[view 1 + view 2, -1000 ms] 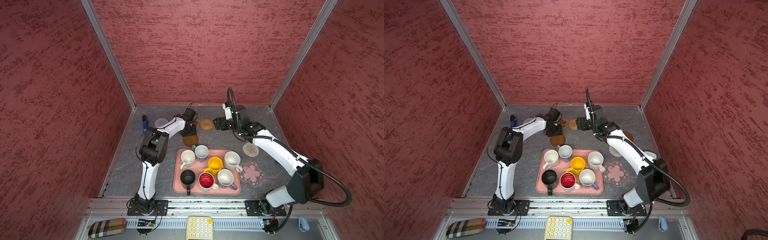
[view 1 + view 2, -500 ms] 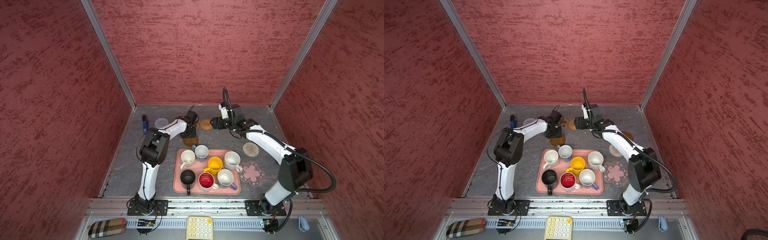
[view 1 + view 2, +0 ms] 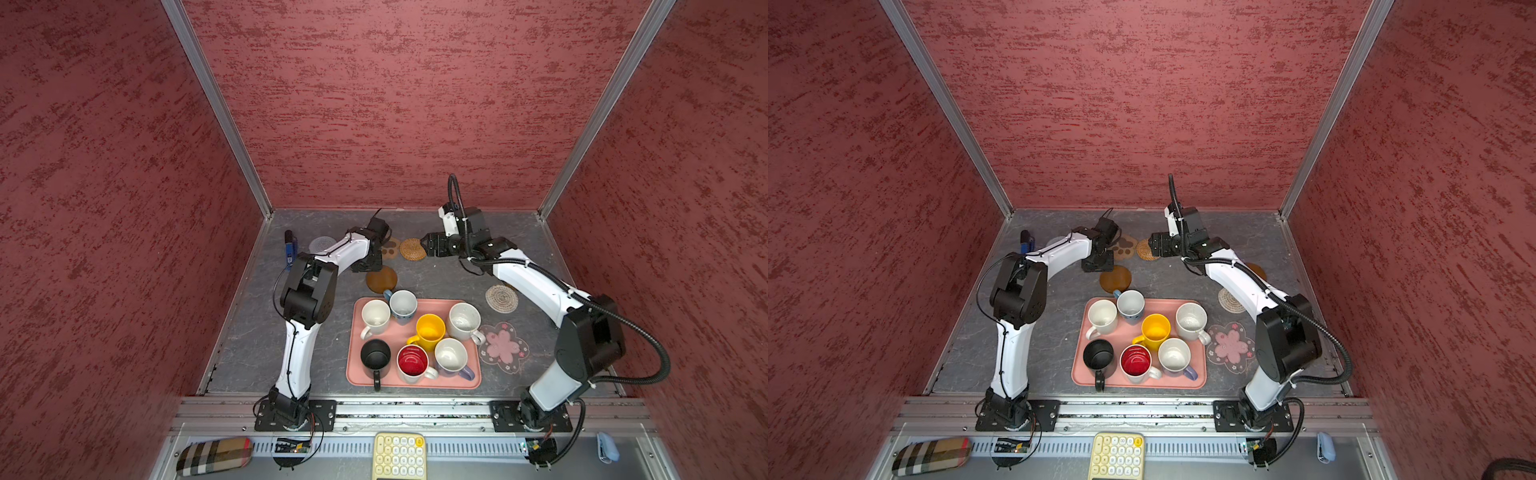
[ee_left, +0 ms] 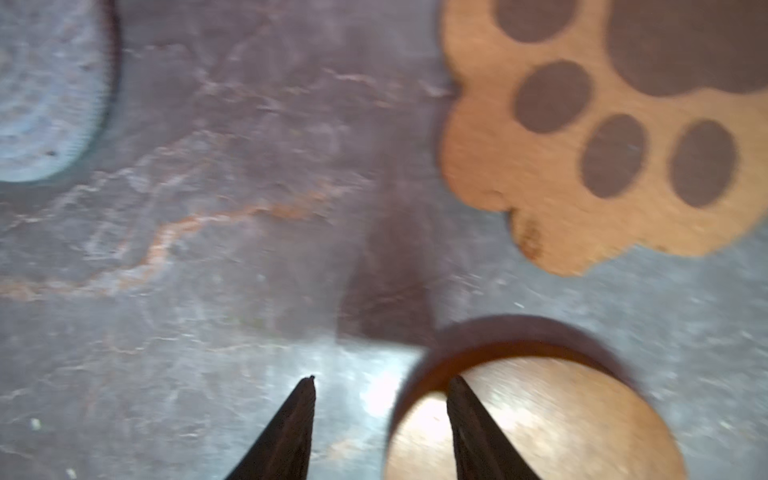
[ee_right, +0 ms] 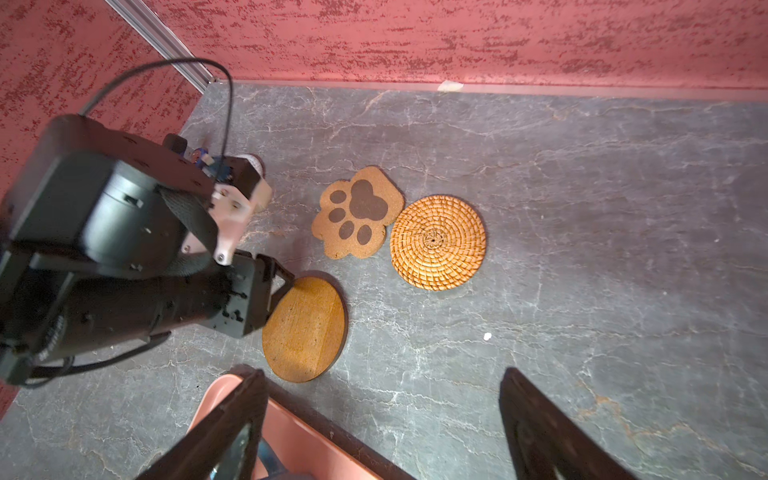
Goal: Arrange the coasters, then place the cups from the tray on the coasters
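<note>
– Left gripper (image 4: 382,378)?
– Jaws apart astride brown disc (image 4: 540,419) rim, behind tray (image 3: 434,305). Right gripper (image 5: 382,374): jaws wide, empty, also behind tray.
– Progress?
– Coasters (image 3: 503,347) loosely spread round tray, arranging unfinished by my reckoning; seven cups (image 3: 430,330) on tray, none placed.

The left arm (image 3: 297,353) and right arm (image 3: 536,286) have white shells, black joints and black cables (image 3: 631,379).

No lettering, label or number can be read in any view. The keypad (image 3: 399,456) at the front edge shows rows of keys, but their markings are too small to tell.
</note>
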Motion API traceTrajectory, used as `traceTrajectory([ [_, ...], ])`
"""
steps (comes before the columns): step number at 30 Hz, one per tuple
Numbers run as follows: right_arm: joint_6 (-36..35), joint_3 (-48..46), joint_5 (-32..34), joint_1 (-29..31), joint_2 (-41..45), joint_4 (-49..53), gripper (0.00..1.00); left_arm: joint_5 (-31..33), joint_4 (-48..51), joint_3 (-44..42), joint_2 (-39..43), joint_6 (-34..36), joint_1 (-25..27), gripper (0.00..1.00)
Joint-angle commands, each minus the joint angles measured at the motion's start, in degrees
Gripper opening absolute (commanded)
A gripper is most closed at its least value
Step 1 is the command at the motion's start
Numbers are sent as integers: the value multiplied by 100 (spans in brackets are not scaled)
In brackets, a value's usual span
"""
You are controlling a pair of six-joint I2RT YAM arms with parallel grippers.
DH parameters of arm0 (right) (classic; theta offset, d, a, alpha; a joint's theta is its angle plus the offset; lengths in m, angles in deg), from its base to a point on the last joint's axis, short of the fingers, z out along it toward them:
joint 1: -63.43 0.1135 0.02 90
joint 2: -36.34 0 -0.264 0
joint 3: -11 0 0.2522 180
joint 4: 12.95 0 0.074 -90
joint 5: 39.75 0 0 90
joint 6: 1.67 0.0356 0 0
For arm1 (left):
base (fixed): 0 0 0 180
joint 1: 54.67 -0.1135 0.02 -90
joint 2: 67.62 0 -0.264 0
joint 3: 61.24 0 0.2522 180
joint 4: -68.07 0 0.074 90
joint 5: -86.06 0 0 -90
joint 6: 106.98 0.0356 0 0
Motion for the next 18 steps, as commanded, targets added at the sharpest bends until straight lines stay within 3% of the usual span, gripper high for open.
traceTrajectory([
  [1,66,295,-151,-50,-204,-5,87,86,42,72,9,35,-200,52],
  [12,241,997,-252,-10,-758,620,84,-444,-347,95,233,-163,-592,52],
  [18,190,1653,-309,127,-1284,1467,80,-958,-1061,-597,956,-383,-674,60],
])
